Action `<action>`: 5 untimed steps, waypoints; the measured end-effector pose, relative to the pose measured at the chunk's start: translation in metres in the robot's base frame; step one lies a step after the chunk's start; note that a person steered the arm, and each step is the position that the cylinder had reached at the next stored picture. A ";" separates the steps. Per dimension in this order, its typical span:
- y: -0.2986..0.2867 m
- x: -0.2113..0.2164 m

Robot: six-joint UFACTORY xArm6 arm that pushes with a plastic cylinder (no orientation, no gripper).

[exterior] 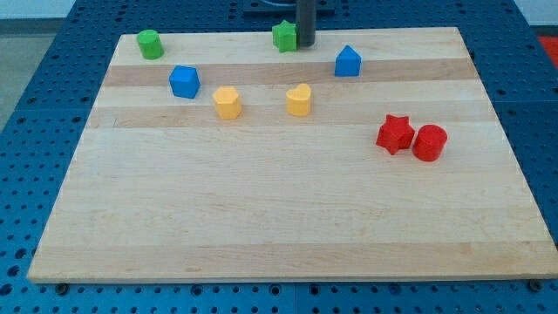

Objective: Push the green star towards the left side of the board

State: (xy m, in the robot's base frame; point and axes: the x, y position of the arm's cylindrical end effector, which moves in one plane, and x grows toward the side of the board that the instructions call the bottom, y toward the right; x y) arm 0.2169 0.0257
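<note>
The green star (284,37) sits at the view's top edge of the wooden board (288,227), near the middle. My tip (306,45) is down on the board right beside the star, on its right side, touching or nearly touching it. The dark rod rises straight up out of the frame.
A green cylinder (150,44) stands at the top left. A blue block (185,81), a yellow block (227,102) and a yellow heart (299,100) lie below the star. A blue block (348,61) is to the right. A red star (395,133) and red cylinder (429,142) sit at the right.
</note>
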 end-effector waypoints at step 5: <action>-0.091 0.020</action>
